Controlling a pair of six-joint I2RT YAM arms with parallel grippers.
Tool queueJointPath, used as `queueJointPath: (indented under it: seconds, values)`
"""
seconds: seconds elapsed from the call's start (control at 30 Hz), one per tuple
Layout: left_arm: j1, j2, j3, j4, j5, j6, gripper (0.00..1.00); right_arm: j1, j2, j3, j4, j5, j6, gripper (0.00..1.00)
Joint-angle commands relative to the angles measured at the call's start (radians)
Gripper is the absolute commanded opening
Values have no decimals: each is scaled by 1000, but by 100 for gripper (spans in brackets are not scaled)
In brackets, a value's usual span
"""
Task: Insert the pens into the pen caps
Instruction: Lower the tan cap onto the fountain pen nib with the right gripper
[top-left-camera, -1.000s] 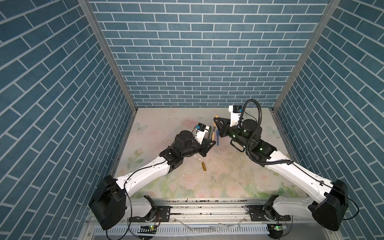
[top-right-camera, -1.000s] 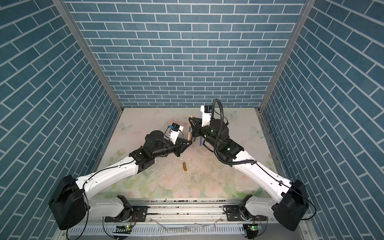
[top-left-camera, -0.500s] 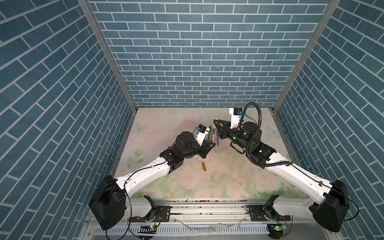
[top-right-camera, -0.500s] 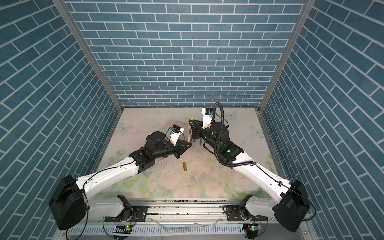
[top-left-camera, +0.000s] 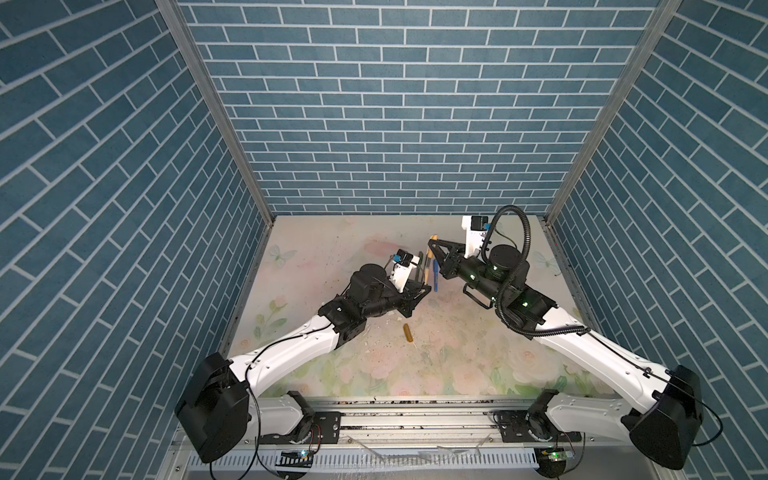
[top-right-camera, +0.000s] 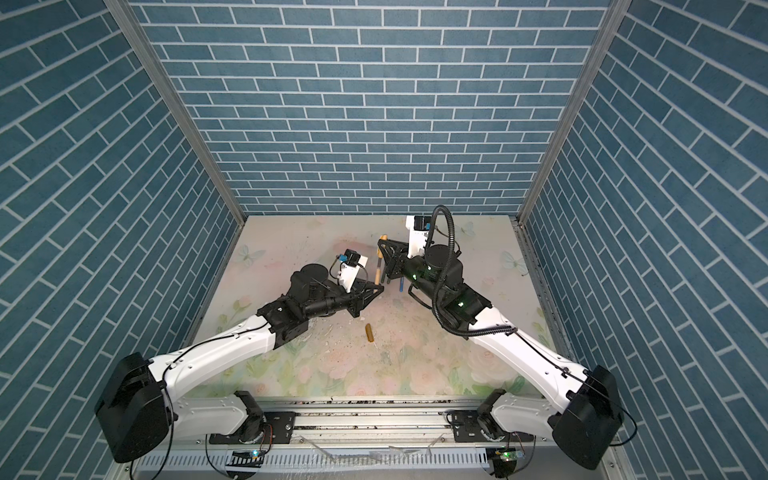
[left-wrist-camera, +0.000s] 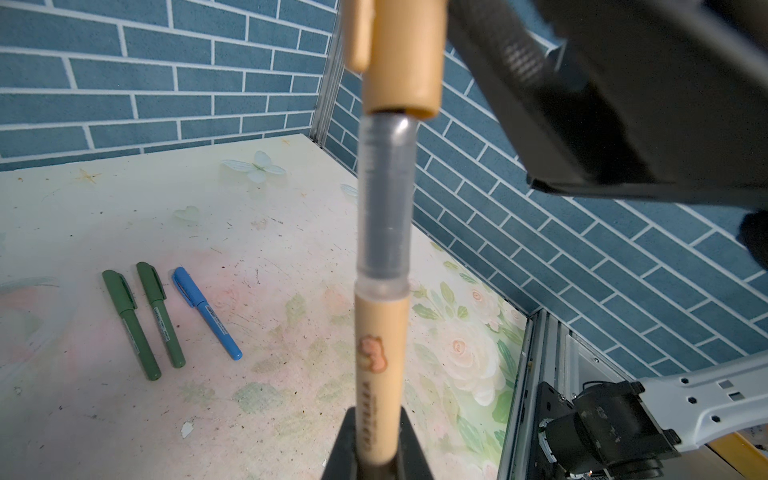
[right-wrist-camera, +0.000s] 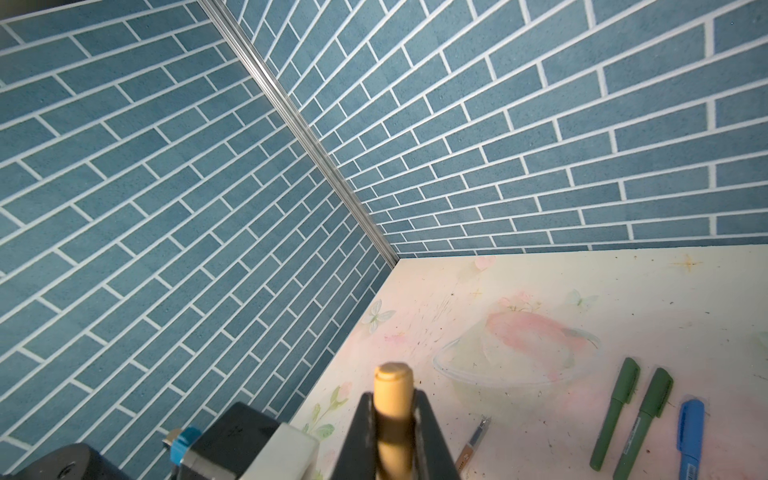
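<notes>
The right gripper (right-wrist-camera: 392, 399), fingers pinching a stubby tan plastic cap (left-wrist-camera: 401, 62), has shifted into line beyond the left gripper (left-wrist-camera: 380, 419) — whose fingers clamp a golden-brown plastic pen (left-wrist-camera: 380, 353) — so its tip now sits inside the cap's mouth, grey grip exposed: pushing home remains. Walls (left-wrist-camera: 582, 257) stand well clear of both.

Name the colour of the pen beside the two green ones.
Blue pen; clearest in left wrist view.

2 overhead views (near-identical), 2 wrist close-ups.
</notes>
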Motion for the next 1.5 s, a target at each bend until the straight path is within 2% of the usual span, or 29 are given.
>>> queueJointPath:
  seconds: [0.0,0.17,0.63,1.0,1.2,1.47]
  values:
    - [7,-28,4,84,-27,3,0,12,-6,-25,-23,-70,49,4]
    - [7,-40,-3,101,-13,1,0,10,-13,-28,-38,-35,26,4]
    - [-4,-29,5,101,20,-3,0,0,-7,26,-91,-34,-39,4]
    - [-5,-27,8,94,23,2,0,-22,-13,72,-212,-98,-115,4]
    - [-4,-29,7,86,1,6,0,-25,-4,-18,-80,-168,-18,4]
    - [2,-34,3,93,-26,-5,0,-21,-22,-131,85,-227,61,12]
